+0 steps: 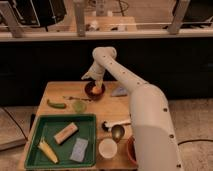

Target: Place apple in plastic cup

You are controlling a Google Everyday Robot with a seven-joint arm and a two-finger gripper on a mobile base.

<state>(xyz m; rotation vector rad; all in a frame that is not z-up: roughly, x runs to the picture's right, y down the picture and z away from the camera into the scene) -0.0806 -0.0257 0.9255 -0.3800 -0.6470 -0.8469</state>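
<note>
The apple (96, 90), small and orange-red, lies inside the dark brown bowl (89, 94) at the back middle of the wooden table. My gripper (90, 78) hangs at the end of the white arm, just above the bowl's back left rim and close to the apple. A pale green translucent cup (79, 106) stands just in front and left of the bowl. A white cup (107, 148) stands near the table's front edge.
A green pepper (56, 104) lies left of the green cup. A green tray (35, 131) at the front left holds a yellow piece, a brown bar and a blue sponge. A ladle (116, 131), a grey cloth (120, 91) and a reddish bowl (130, 150) lie on the right.
</note>
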